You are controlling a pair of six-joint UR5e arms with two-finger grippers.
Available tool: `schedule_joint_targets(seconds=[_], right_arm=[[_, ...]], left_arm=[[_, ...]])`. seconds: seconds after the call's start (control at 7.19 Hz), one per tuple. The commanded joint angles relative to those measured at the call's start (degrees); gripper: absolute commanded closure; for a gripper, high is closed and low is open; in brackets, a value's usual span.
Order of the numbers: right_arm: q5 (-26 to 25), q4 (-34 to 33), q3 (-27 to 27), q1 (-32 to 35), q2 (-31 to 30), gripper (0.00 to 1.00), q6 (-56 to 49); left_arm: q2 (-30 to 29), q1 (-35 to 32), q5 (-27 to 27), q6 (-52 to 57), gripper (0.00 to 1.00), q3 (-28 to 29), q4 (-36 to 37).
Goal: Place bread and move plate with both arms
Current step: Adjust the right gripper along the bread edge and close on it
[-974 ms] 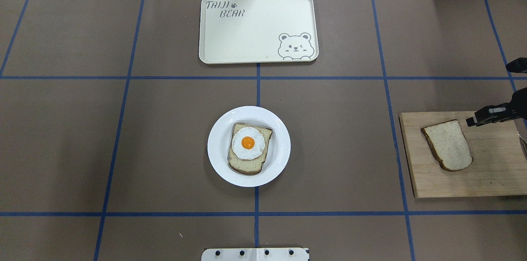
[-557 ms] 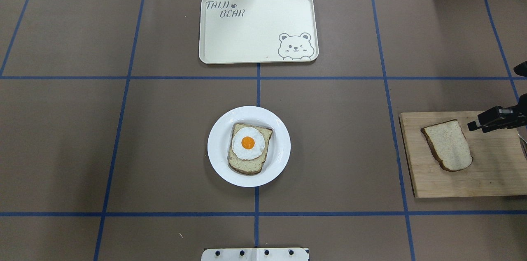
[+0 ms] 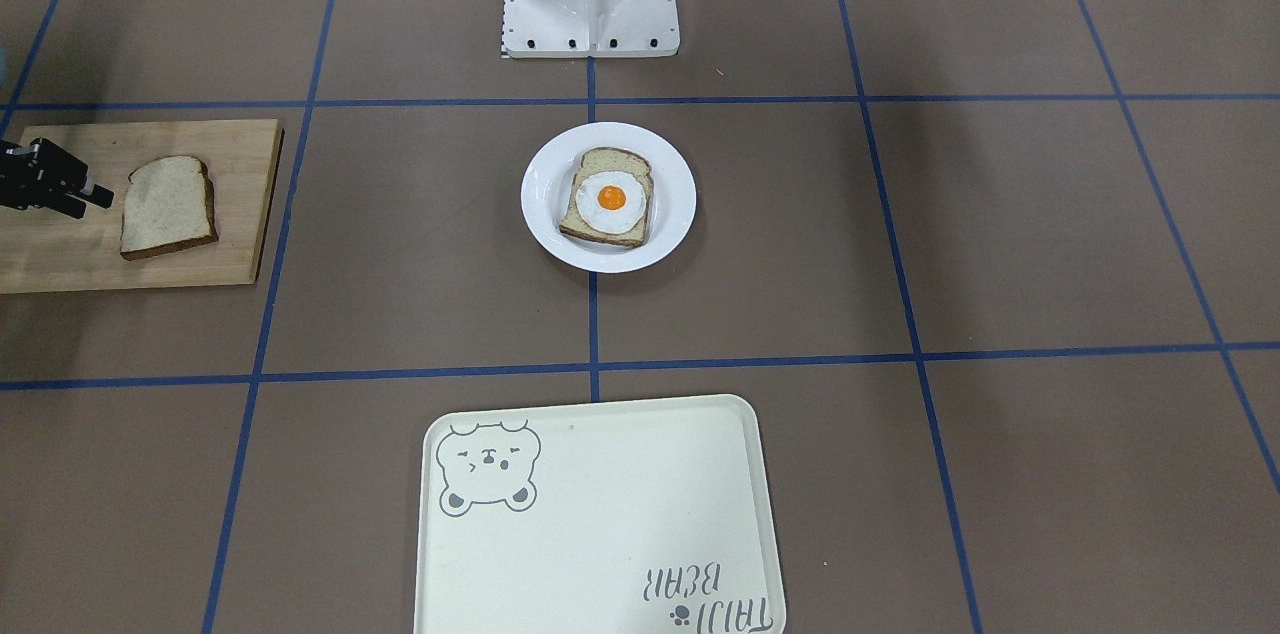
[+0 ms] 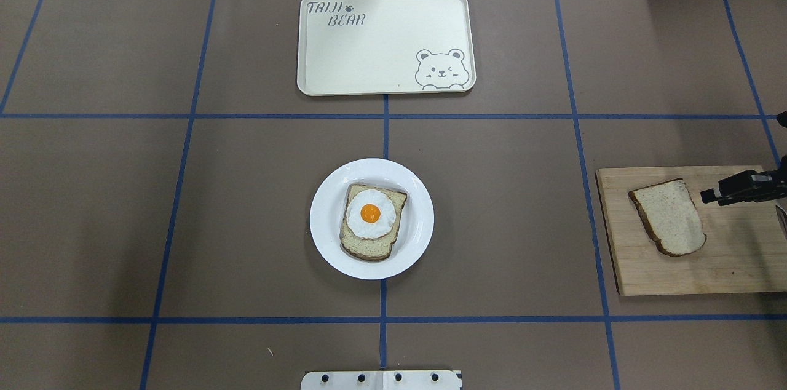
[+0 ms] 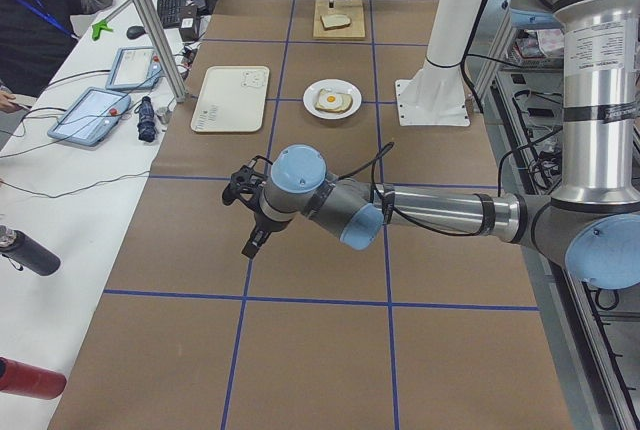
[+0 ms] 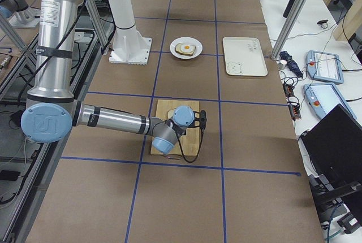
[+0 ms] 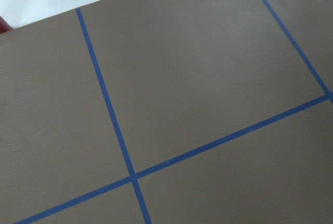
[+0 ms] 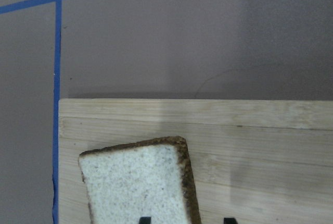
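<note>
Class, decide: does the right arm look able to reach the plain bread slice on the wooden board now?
Probably yes: the right gripper hangs open just beside the bread over the cutting board, with nothing lying between them.

Silver, blue-capped arms point(image 5: 440, 212), seemingly black-cabled.
</note>
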Motion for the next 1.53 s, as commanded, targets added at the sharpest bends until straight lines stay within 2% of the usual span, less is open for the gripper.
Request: schedule_joint_targets(seconds=[0.0,0.28,1.11,1.39], right_arm=[[-3.8,1.0,-0.5,-3.1,1.6,0.48,0.6],[-4.7,1.1,-0.4,-4.3,1.6,0.52,0.3],[-5.6,1.7,0.2,-5.0,0.8,0.53,-0.4],[-5.7,2.5,0.2,-5.2,0.3,0.55,-4.6]], left_arm=[[0.3,0.0,0.0,0.0,0.01,-0.1,-0.4],[0.2,0.0,0.0,-0.1,0.01,-0.1,-0.4],[0.1,0.0,0.0,-1.9,0.01,-0.2,-0.5],[0.1,0.1,0.0,-2.0,0.01,-0.2,-0.5]])
